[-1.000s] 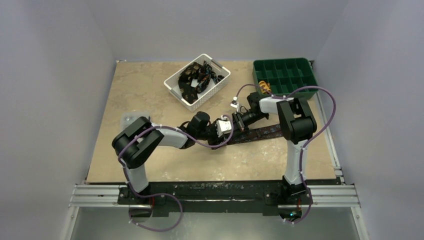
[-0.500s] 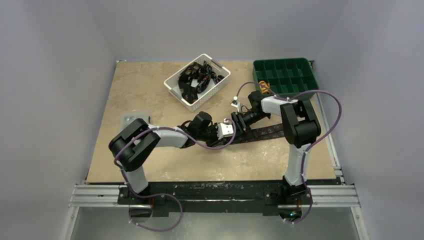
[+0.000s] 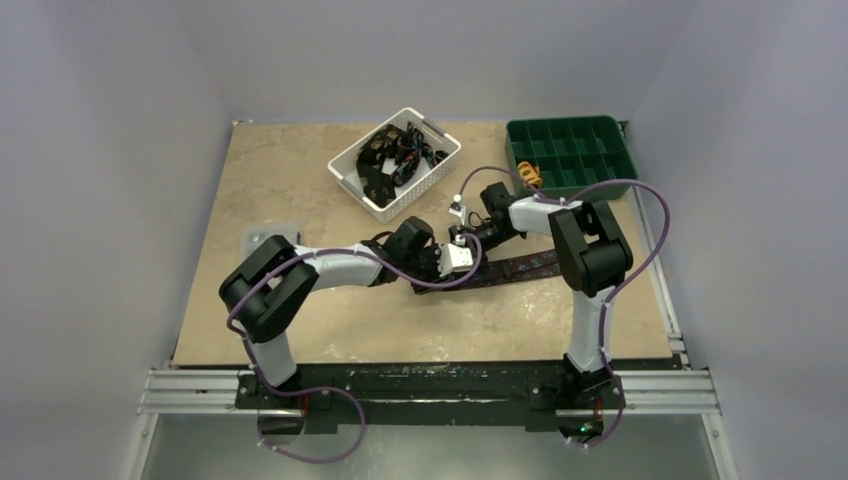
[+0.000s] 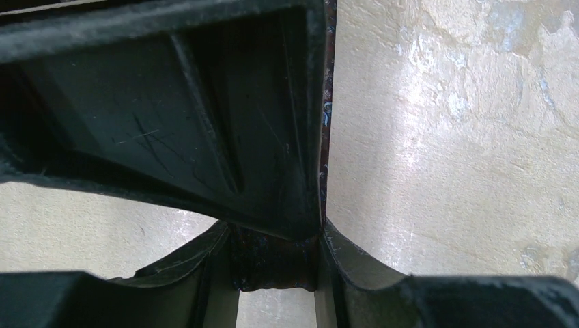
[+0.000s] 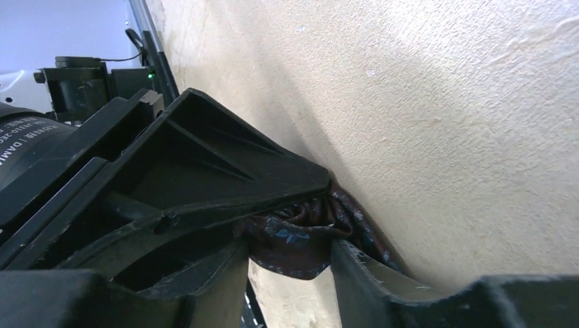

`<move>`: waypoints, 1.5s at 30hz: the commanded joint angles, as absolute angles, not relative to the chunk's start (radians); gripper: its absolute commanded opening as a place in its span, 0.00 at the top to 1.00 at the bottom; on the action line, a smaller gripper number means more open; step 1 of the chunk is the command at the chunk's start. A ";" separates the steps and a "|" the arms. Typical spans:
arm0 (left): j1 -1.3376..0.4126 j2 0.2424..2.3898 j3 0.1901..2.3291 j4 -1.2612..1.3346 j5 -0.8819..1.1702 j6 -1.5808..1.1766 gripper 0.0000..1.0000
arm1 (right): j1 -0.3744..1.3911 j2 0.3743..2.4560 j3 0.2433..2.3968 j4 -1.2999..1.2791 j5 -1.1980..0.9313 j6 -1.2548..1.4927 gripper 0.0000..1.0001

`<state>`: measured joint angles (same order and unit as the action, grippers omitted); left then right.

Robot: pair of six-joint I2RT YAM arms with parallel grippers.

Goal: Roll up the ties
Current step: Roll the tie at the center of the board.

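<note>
top view: one tie (image 3: 522, 266) is laid flat on the table (image 3: 290, 190), running from centre to right of frame; its left end is met by both grippers. left gripper (image 4: 276, 236): jaws pinched on a dark fold of the tie. right gripper (image 5: 290, 249): jaws apart, a bunched fold between them; whether it is held or loose cannot be told. more ties (image 3: 395, 155) are heaped in a white basket (image 3: 424, 186), upper centre.

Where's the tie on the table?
Top view: the tie lies right of centre, before the green divided tray, its left end between left pincer and right pincer.
</note>
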<state>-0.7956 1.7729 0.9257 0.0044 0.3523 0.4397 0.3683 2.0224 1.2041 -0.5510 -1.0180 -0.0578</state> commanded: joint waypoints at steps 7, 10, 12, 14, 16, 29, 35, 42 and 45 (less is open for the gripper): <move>-0.801 1.805 0.933 -0.085 0.309 0.457 0.62 | 0.374 2.062 1.222 -0.572 -0.964 -0.115 1.00; -0.773 1.788 0.920 -0.049 0.362 0.413 0.51 | 0.350 2.075 1.217 -0.608 -0.932 -0.166 1.00; -0.742 1.772 0.902 0.019 0.427 0.362 0.42 | 0.339 2.084 1.211 -0.615 -0.902 -0.196 1.00; -0.720 1.755 0.883 0.086 0.490 0.321 0.37 | 0.331 2.096 1.201 -0.615 -0.870 -0.218 1.00; -0.719 1.737 0.853 0.154 0.531 0.319 0.35 | 0.325 2.114 1.198 -0.622 -0.849 -0.230 1.00; -0.771 1.826 0.749 0.536 0.458 0.287 0.35 | 0.313 2.158 1.196 -0.639 -0.779 -0.232 1.00; -0.775 1.830 0.728 0.436 0.418 0.358 0.70 | 0.313 2.129 1.192 -0.635 -0.797 -0.240 0.92; -0.775 1.728 0.754 0.149 0.311 0.427 0.74 | 0.313 2.007 1.210 -0.644 -0.926 -0.206 0.54; -0.785 1.724 0.808 0.037 0.294 0.413 0.71 | 0.313 1.964 1.173 -0.589 -0.958 -0.158 0.54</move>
